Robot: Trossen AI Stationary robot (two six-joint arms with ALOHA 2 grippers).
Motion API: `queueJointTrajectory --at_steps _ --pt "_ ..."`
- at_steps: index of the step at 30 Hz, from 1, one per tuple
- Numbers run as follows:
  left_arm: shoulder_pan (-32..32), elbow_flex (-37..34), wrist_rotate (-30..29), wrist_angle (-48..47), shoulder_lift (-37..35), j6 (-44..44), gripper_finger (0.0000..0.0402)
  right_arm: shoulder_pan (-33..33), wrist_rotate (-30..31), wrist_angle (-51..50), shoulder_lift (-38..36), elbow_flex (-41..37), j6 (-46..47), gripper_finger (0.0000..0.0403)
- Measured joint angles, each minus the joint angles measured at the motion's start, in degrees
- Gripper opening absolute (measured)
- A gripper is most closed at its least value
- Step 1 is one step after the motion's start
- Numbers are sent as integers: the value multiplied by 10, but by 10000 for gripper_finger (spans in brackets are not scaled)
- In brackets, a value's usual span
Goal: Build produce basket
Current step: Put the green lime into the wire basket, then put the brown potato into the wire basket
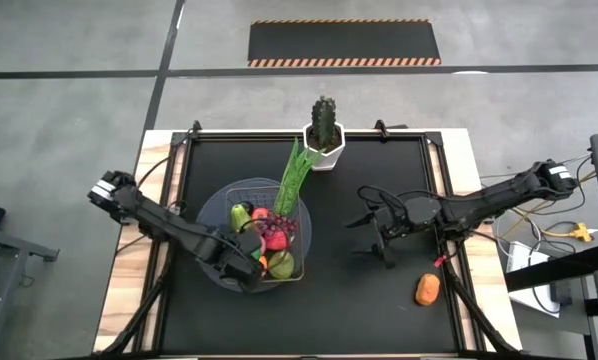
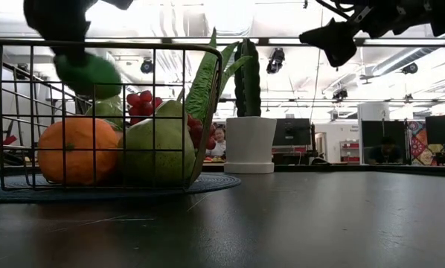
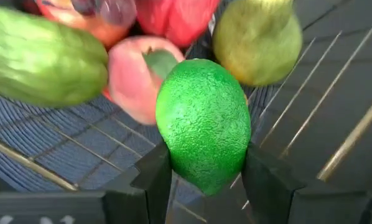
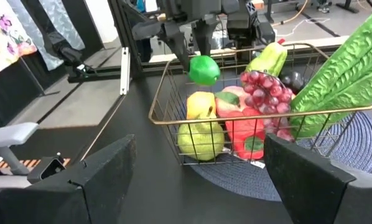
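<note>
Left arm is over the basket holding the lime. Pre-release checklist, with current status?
1. Left gripper shut on the lime: ok, a finger on each side.
2. Lime above the basket, not outside its rim: ok in the right wrist view.
3. Free spot under the lime: cannot tell; the pink apple and pear lie close by.
4. Right gripper open and away from the basket: ok.
5. Carrot on the table outside the basket: not ok, not yet packed.
</note>
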Motion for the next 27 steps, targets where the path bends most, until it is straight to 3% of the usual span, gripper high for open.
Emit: queueJointTrajectory --at_steps 8,19,27 --pt "8 -7 12 1 4 16 153 0 0 -2 3 0 0 334" --pt "15 -6 12 1 4 17 224 0 0 -1 12 0 0 334" --pt "15 -1 33 -22 4 21 235 0 0 -2 12 0 12 334"
